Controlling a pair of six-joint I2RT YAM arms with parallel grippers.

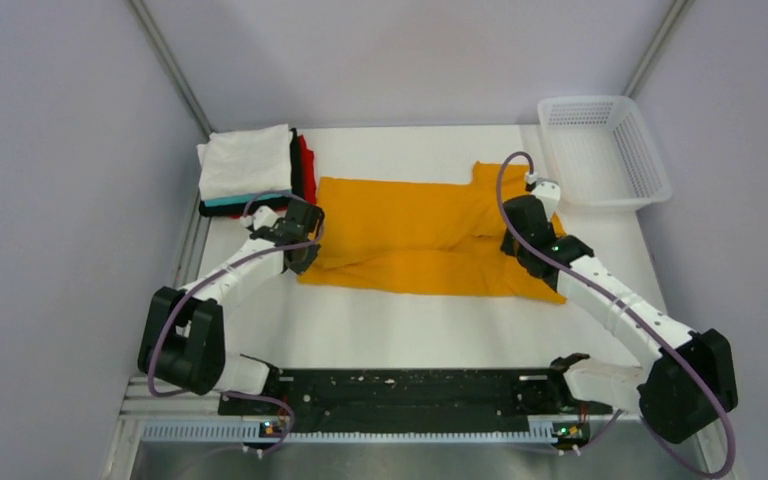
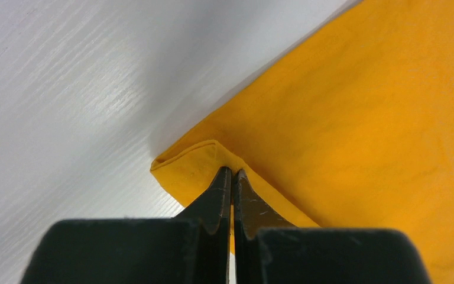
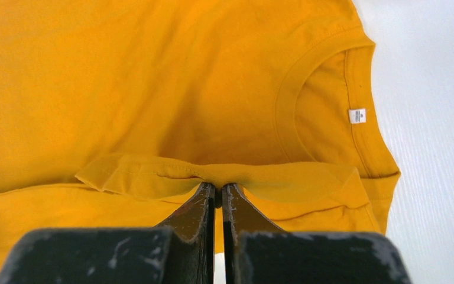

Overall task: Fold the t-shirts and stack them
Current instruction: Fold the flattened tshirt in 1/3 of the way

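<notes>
L gripper (image 2: 232, 173) & R gripper (image 3: 219, 188) each pinch the 1 plain orange-yellow cloth tee (image 1: 410, 235); 4 folded tees (image 1: 248, 162) stacked just beyond L.

Top view: fixed high at the near side, looking down on the whole counter (image 1: 410, 335).
Left wrist view: very close behind the left gripper (image 2: 232, 176), facing a corner of the orange shirt (image 2: 360, 118).
Right wrist view: equally close behind the right gripper (image 3: 217, 190), facing the collar (image 3: 285, 100).
Shared: all three views show the orange shirt.
</notes>
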